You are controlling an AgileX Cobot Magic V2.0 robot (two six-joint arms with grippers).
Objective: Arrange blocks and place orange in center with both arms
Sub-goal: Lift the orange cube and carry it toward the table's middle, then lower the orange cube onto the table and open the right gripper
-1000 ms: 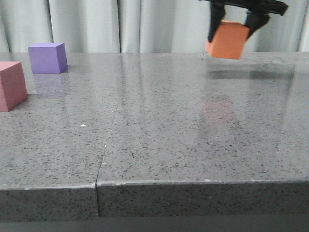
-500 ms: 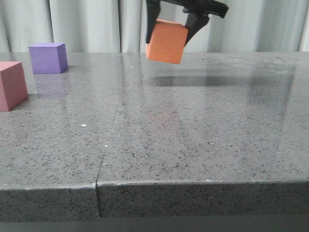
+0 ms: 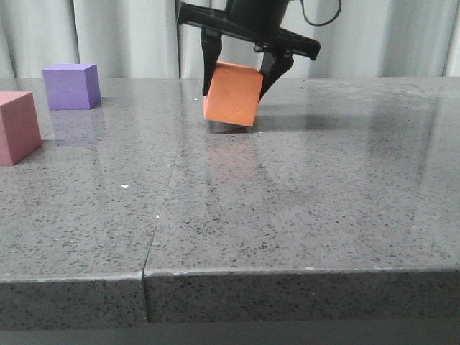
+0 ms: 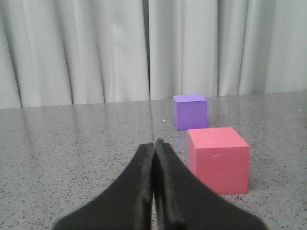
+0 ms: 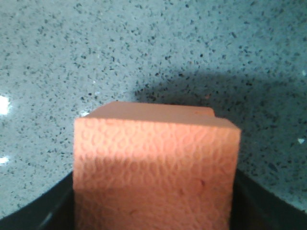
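My right gripper (image 3: pixel 239 68) is shut on the orange cube (image 3: pixel 231 95), which hangs tilted just above the middle of the table over its own shadow. In the right wrist view the orange cube (image 5: pixel 156 167) fills the space between the black fingers (image 5: pixel 249 201). At the far left stands the purple cube (image 3: pixel 70 86), and the pink-red cube (image 3: pixel 17 127) sits nearer at the left edge. My left gripper (image 4: pixel 154 146) is shut on nothing, low over the table, with the pink-red cube (image 4: pixel 218 159) beside its tips and the purple cube (image 4: pixel 190 111) beyond.
The speckled dark-grey stone tabletop (image 3: pixel 302 201) has a seam (image 3: pixel 164 194) running front to back left of centre, and its front edge (image 3: pixel 287 272) is close to the camera. Pale curtains (image 3: pixel 129 36) hang behind the table.
My right gripper carried the orange cube from high at the right to the left and down, to just above the table's middle. The purple and pink-red cubes stayed put.
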